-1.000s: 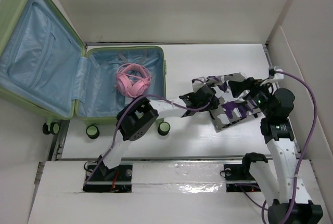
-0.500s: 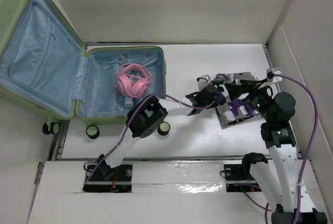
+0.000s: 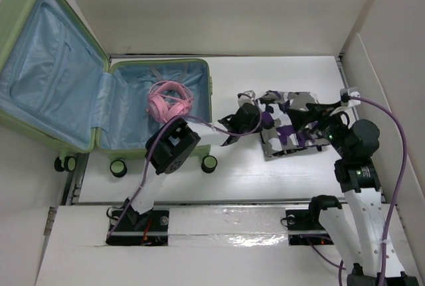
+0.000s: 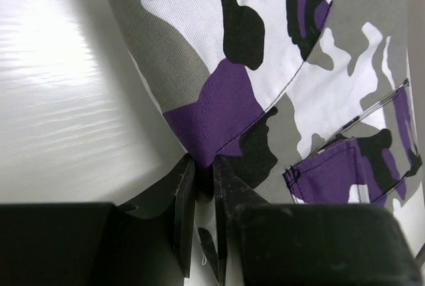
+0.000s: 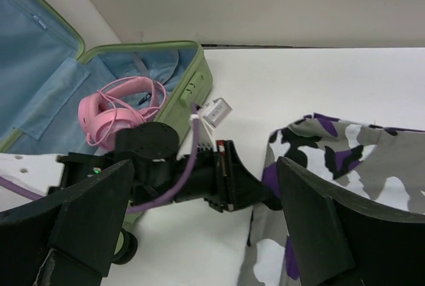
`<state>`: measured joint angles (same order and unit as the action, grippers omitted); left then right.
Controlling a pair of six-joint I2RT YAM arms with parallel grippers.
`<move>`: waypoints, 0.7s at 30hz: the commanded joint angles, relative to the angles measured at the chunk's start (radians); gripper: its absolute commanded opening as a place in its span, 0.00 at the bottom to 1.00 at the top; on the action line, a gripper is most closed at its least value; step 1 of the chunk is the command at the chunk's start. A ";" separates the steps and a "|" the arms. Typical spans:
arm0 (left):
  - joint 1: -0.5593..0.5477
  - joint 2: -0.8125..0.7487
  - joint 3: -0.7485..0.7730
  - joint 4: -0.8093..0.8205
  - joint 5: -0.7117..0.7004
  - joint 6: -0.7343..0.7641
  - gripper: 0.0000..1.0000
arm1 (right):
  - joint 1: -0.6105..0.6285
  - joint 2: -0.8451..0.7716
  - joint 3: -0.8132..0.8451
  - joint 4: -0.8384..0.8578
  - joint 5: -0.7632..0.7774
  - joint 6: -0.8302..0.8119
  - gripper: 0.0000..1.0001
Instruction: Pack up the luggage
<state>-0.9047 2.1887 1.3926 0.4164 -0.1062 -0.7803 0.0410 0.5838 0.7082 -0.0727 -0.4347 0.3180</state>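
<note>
L gripper (image 4: pixel 204 166) clamped on an edge of camo garment (image 4: pixel 265 100); R gripper (image 5: pixel 204 166) wide open near its other end, holding nothing. Garment's soft, limp, prob. light: pinch edges/corners, expect sag. Luggage (image 3: pixel 210 90) lies open at left of table (image 3: pixel 292 73) w/ pink headphones (image 3: pixel 169 102) inside; stiff shell, casters (image 3: pixel 210 163) may roll.

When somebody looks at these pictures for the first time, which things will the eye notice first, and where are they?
First, the big light-green luggage, lying open at the left with its blue lining showing and pink headphones in the half nearer the middle. Next, the purple camouflage garment on the white table to its right, where the left claw is shut on one edge of it.
</note>
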 commanded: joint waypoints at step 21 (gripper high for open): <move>0.410 -0.682 -0.193 -0.165 0.223 0.210 0.00 | 0.043 0.016 0.014 0.090 0.040 0.003 0.94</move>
<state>-0.6140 1.6981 1.2240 0.2077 0.1444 -0.6003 0.0605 0.6201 0.7078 -0.0364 -0.4179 0.3313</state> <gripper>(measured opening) 0.098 0.942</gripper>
